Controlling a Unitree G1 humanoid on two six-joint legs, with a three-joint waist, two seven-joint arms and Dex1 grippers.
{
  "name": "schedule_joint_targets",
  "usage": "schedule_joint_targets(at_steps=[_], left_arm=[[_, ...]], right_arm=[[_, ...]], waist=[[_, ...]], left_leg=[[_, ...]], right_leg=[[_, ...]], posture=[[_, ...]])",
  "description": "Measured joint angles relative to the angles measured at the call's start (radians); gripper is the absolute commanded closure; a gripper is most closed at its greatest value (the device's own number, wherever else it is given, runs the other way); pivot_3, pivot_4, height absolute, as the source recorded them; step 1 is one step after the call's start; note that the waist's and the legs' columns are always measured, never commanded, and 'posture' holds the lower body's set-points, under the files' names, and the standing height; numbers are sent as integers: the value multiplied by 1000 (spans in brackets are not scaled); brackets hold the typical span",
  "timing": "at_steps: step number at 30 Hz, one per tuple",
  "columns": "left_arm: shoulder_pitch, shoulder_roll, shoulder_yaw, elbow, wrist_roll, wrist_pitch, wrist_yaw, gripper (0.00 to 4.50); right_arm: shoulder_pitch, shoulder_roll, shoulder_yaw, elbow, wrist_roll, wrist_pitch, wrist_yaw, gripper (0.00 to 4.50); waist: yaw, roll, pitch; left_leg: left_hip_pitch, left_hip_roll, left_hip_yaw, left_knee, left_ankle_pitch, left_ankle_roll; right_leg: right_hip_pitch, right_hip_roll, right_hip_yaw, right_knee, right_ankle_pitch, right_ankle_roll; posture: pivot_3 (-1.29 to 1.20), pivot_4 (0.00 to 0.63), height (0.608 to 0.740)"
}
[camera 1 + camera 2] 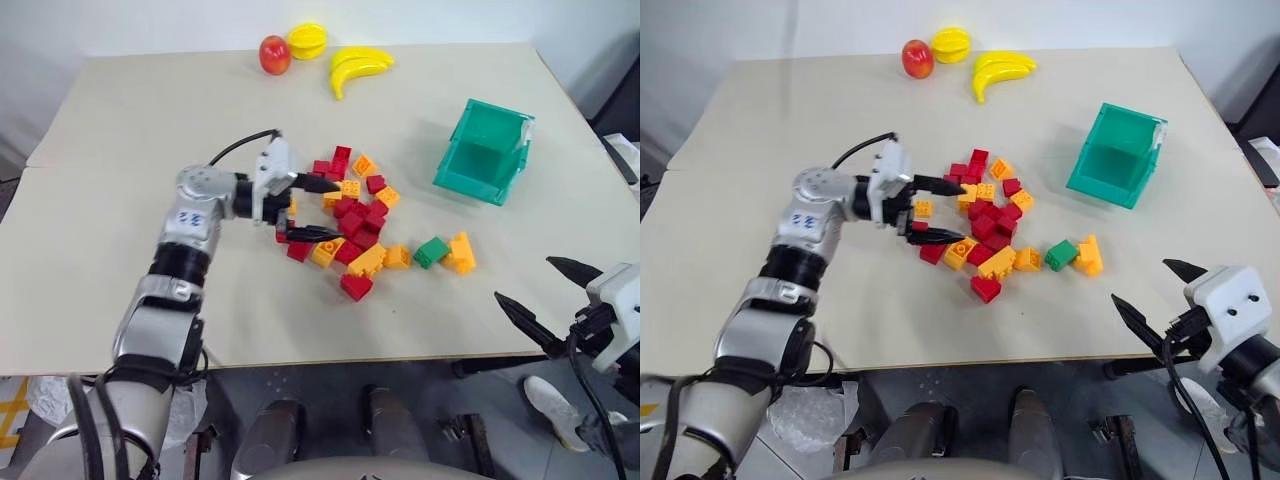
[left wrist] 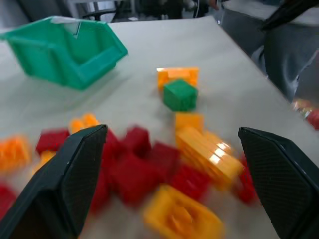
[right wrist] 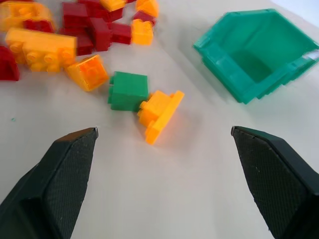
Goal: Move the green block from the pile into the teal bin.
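At the near right edge of the bench (image 1: 90, 300), the right claw (image 1: 548, 297) hangs with its fingers spread wide and empty, aimed toward the green block (image 1: 432, 251), which lies flat on the bench at the right end of the pile (image 1: 352, 222), touching an orange brick (image 1: 461, 252) beside it. Farther in, the left claw (image 1: 312, 209) reaches level across the pile's left side, fingers wide and gripping nothing. Beyond the block, well apart, stands the empty teal bin (image 1: 484, 152), so by my judgement the whole pick and drop remains.

1 green block (image 1: 432, 251), 1 teal bin (image 1: 462, 178)
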Motion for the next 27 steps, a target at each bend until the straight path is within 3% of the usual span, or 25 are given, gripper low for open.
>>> schedule_joint_targets(at_steps=[5,7,12,17,21,26,27], left_arm=[[111,99,62,-102,-42,27,-1,30],[151,124,89,-138,-60,10,-3,30],[236,144,136,-225,-161,43,-39,30],[331,118,136,-324,-204,58,-17,30],[373,115,145,-385,-214,66,14,30],[412,113,150,-438,-230,76,51,30],[419,114,152,-447,-234,77,57,8]], right_arm=[[-46,-113,-16,-8,51,106,35,0],[-170,-183,61,15,82,155,37,0],[-580,-285,409,176,100,259,56,0],[-880,-302,809,424,-49,287,169,0],[-1058,-265,1010,611,-201,230,262,0],[-1177,-225,1146,794,-350,192,357,0],[-1191,-215,1163,819,-369,181,382,185]], waist=[[-1,0,0],[-6,0,0],[-14,0,0],[-7,0,1],[-9,0,1],[-8,0,1],[-8,0,1]], left_leg=[[0,1,-1,0,0,0],[1,1,0,1,0,0],[1,2,0,0,1,-2],[-3,2,-2,0,1,-2],[-3,1,0,0,-1,0],[-3,2,-1,0,-1,-1],[-3,2,-1,0,-1,-1]], right_leg=[[0,0,-1,0,0,0],[1,-1,0,-1,0,-1],[0,-1,-2,-4,1,-3],[-2,0,-3,-3,1,-3],[-2,-1,-3,-4,1,-2],[-3,0,-4,-4,1,-2],[-3,0,-4,-4,1,-2]], posture=[[0,150,740],[0,150,740],[0,150,740],[0,150,740],[0,150,740],[0,150,740],[0,150,740]])
